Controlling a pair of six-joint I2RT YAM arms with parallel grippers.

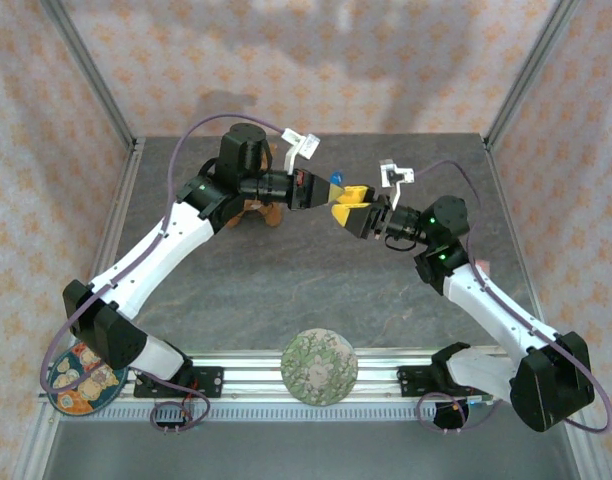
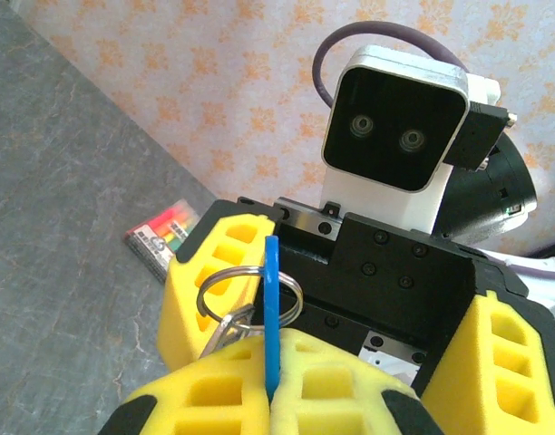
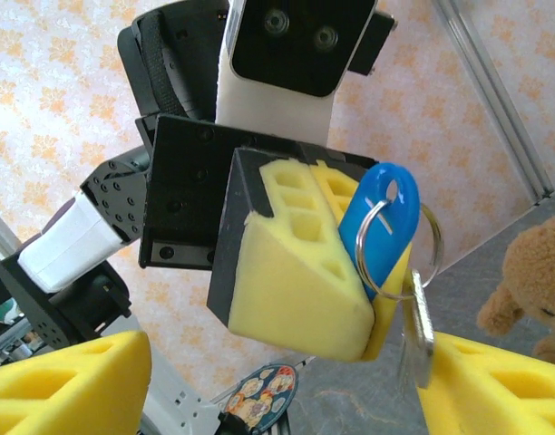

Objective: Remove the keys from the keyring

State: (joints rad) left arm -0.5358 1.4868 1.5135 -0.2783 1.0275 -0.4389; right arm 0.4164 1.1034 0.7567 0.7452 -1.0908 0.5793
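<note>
blue key [image 3: 386,227], brn teddy [image 3: 531,272], floral wall [image 1: 336,60]

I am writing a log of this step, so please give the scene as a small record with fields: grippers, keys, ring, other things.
left gripper: shut on the blue key
right gripper: open, facing the left one, holding nothing
keyring: threaded through the blue key's head
silver key: hangs from the keyring
other things: teddy bear; coloured packet lying on the table

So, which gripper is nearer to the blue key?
Left. The left gripper is shut on the blue key; the right gripper faces it, open, close by.
</note>
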